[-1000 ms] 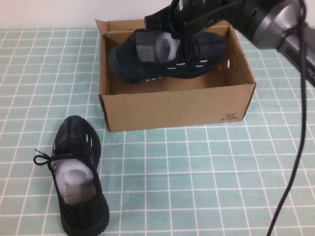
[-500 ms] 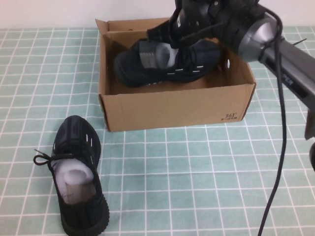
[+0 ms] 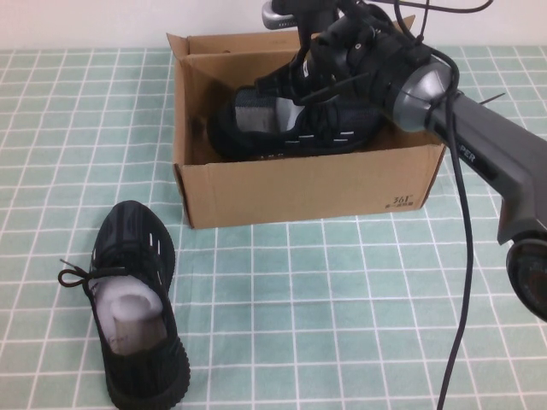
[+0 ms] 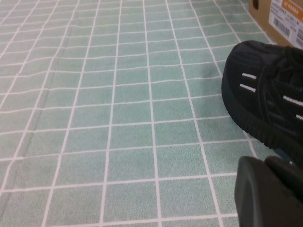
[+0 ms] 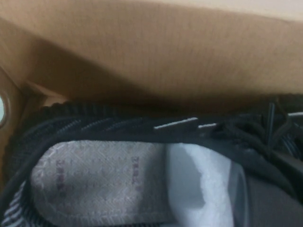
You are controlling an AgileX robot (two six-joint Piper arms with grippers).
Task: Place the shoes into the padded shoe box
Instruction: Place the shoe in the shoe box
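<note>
Shoes, black knit, one pair, white dashes on the sides, white paper stuffing inside. First shoe [image 3: 295,124]: inside the padded shoe box [image 3: 299,184], lying lengthwise with its heel toward the left wall and its toe toward the right, opening turned up and toward the near side, grey lining and paper stuffing [image 5: 199,179] visible; from the right wrist view its side sits close against the far cardboard wall. Second shoe [image 3: 137,299]: on the table [image 3: 342,299], near-left of the box and well apart from it, toe pointing far, heel near, laces trailing to the left. Box: brown corrugated cardboard, flaps upright, small print on the near-right corner, standing at the far centre of the green grid-patterned table. Right gripper [image 3: 329,64]: reaching in from the right over the box, clamped on the lace area of the first shoe. Left gripper [image 4: 270,194]: seen only in the left wrist view, fingers together and holding nothing, low over the table short of the second shoe [image 4: 265,99].
</note>
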